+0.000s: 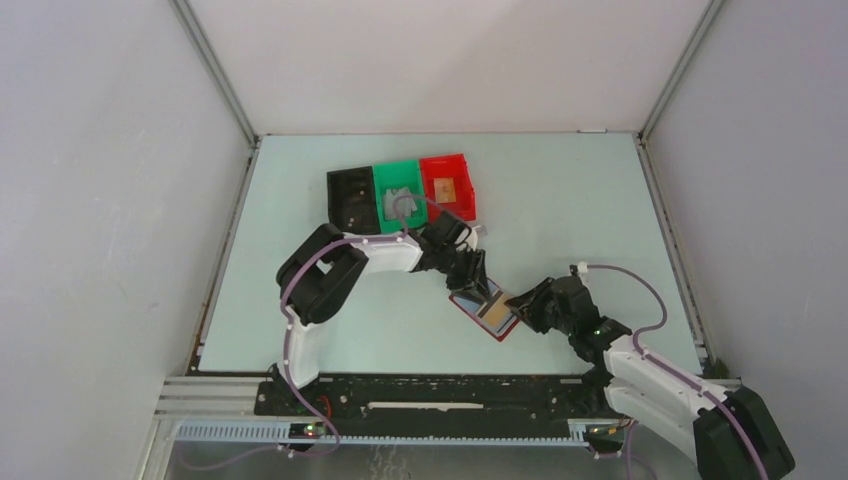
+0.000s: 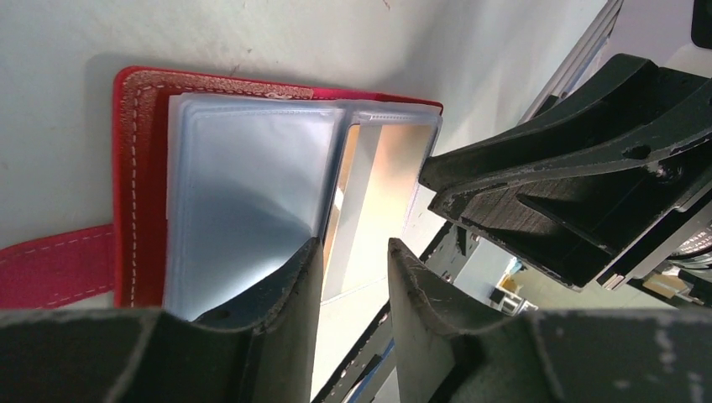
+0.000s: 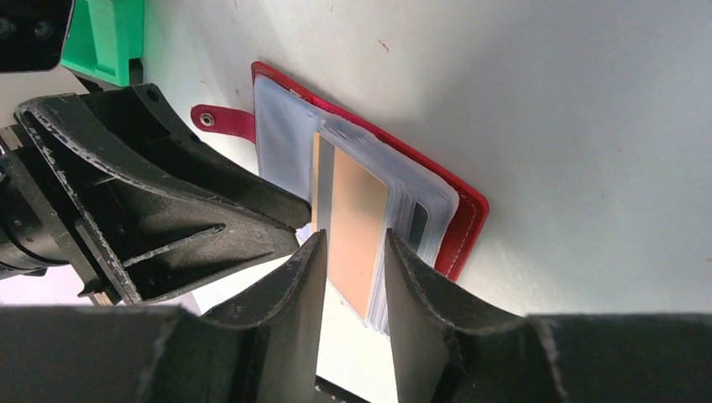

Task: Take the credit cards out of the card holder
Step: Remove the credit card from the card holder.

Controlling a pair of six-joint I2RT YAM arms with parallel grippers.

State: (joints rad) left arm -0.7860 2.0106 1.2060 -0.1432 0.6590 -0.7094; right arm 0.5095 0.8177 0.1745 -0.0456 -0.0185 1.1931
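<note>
Stitched leather-look card holder [image 2: 138, 168], glossy clear plastic sleeves [image 2: 243, 185], smooth tan card [image 3: 357, 227], scuffed plastic left gripper [image 2: 353, 252]

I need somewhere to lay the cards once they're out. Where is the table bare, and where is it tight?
Bare table right of the red bin, up to the right wall; also left of the black bin. Tight mid-table, where the left gripper and right gripper meet at the wallet.

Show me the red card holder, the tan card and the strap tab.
card holder [image 3: 472, 211], right wrist view, on its red outer edge.
tan card [image 3: 357, 227], right wrist view, on the middle of its face.
strap tab [image 3: 227, 124], right wrist view, on the red strap beside its snap.
</note>
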